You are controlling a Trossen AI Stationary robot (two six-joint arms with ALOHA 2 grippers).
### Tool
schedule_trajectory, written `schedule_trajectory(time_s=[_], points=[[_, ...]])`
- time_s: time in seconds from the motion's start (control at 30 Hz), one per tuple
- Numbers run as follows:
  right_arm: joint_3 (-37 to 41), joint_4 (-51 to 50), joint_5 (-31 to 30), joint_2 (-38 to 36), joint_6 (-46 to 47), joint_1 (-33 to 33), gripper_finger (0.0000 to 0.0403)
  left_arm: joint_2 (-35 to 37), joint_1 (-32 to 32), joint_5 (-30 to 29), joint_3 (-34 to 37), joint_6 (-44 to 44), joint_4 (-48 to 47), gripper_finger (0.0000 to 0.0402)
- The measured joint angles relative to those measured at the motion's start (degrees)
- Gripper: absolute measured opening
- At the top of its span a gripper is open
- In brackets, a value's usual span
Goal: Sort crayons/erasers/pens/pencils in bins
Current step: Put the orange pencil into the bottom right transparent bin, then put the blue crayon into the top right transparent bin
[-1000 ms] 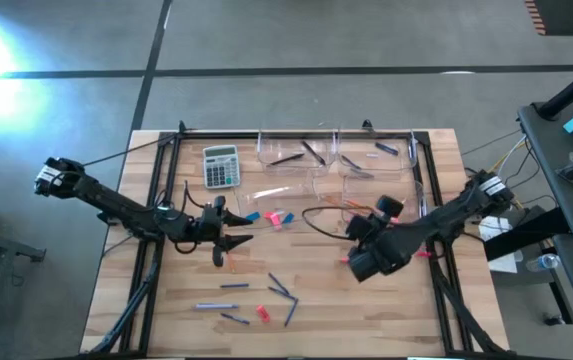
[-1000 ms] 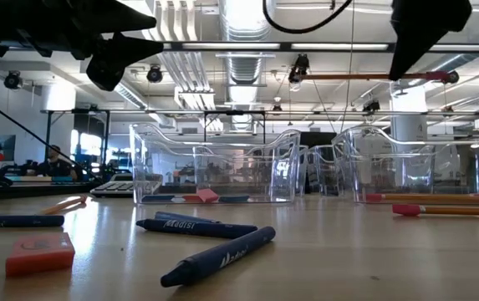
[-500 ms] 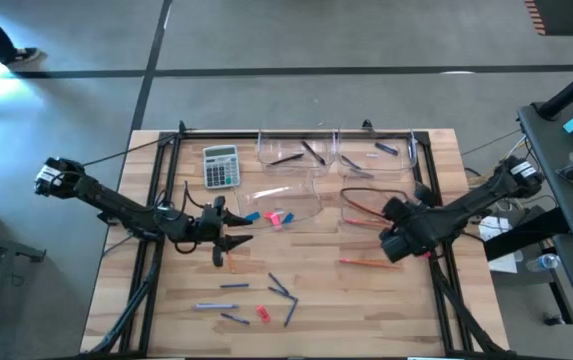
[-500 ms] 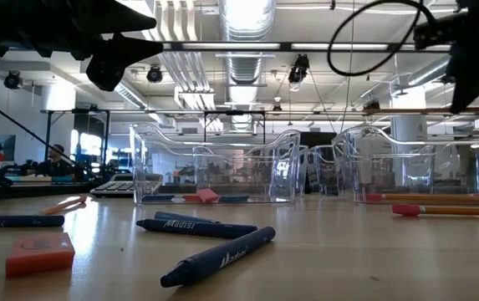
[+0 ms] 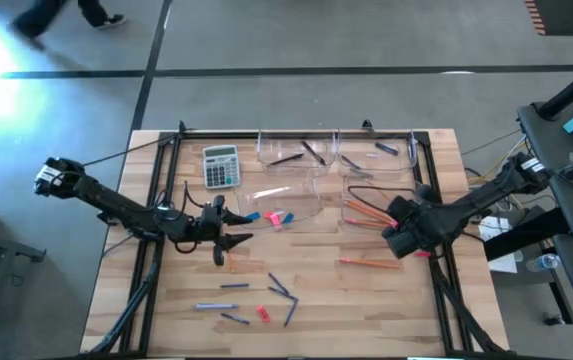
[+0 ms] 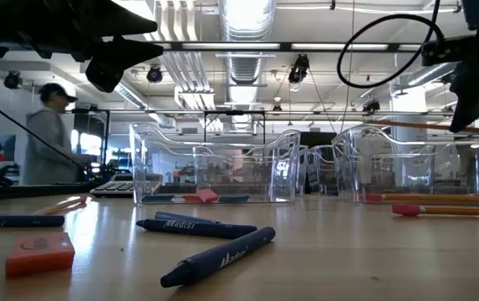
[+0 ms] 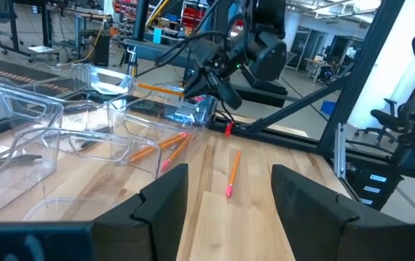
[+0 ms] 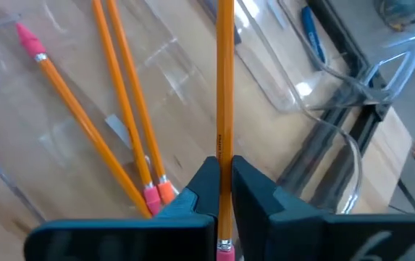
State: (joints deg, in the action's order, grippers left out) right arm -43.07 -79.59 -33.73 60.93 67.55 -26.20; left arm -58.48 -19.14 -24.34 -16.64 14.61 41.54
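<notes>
One pencil (image 8: pixel 224 87) is clenched in the right pincer (image 8: pixel 221 185), pointing lengthwise over the bin (image 5: pixel 366 190) holding three more; left pincer (image 5: pixel 228 245) idles released.

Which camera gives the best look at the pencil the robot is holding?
The right wrist view: the pencil runs between the right claw fingers, over the pencils' bin. The left wrist view shows it small; the high and low views barely.

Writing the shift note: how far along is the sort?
Done: three pencils lie in a bin, erasers in another. In hand: the right gripper holds a pencil above that bin. Left: a pencil, crayons and an eraser on the table.
</notes>
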Motion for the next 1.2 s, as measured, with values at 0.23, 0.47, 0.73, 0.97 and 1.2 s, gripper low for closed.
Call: schedule_trajectory(time_s=[0.23, 0.47, 0.73, 0.97, 1.2], points=[[0.0, 0.64, -0.93, 2.12, 0.0, 0.02, 0.0083, 0.0, 0.0, 0.0, 0.09, -0.01, 0.0, 0.0185], [0.0, 0.8, -0.93, 3.79, 0.0, 0.04, 0.0154, 0.0, 0.0, 0.0, 0.11, 0.0, 0.0, 0.0185], [-6.07, 2.72, -0.78, 3.66, -0.75, -0.02, 0.0185, 0.0, 0.0, 0.0, 0.11, 0.0, 0.0, 0.0185], [-15.65, 17.1, -1.91, 3.71, -11.33, -0.2, 0.0185, 0.0, 0.0, 0.0, 0.11, -0.02, 0.0, 0.0185], [-15.35, 43.72, -2.72, 3.75, -28.0, -2.35, 0.0182, 0.0, 0.0, 0.02, 0.13, -0.02, 0.0, 0.0185]])
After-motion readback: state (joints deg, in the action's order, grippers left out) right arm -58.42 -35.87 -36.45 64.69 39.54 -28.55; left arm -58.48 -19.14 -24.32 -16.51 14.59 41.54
